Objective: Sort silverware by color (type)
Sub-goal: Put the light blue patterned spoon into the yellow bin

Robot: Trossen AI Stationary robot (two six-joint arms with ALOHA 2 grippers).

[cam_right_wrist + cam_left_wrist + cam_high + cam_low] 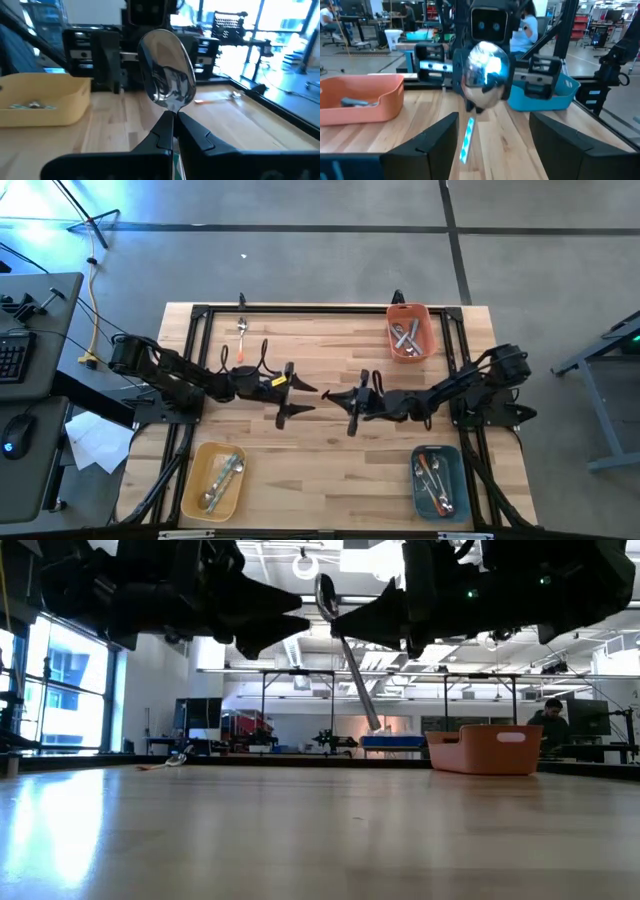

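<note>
A spoon (346, 645) with a shiny bowl (167, 74) and a light blue handle (466, 140) hangs over the middle of the table, with my right gripper (329, 394) shut on it. My left gripper (311, 398) faces it from the table's left. It is open, one finger on either side of the spoon's bowl (485, 75), and touches nothing. An orange-handled piece of silverware (241, 334) lies flat on the table at the far left. My right gripper pinches the spoon's neck (171, 114), just below the bowl, between its two fingers (197, 131). The fingers come level from the table's right. The spoon is lifted clear and tilted, its bowl up past the fingertips and its handle (365, 695) slanting down under the gripper.
An orange bin (410, 330) with plain metal pieces stands at the far right. A yellow bin (213, 480) with silverware is at the near left, and a blue bin (438, 480) with silverware at the near right. A black frame (200, 315) edges the table.
</note>
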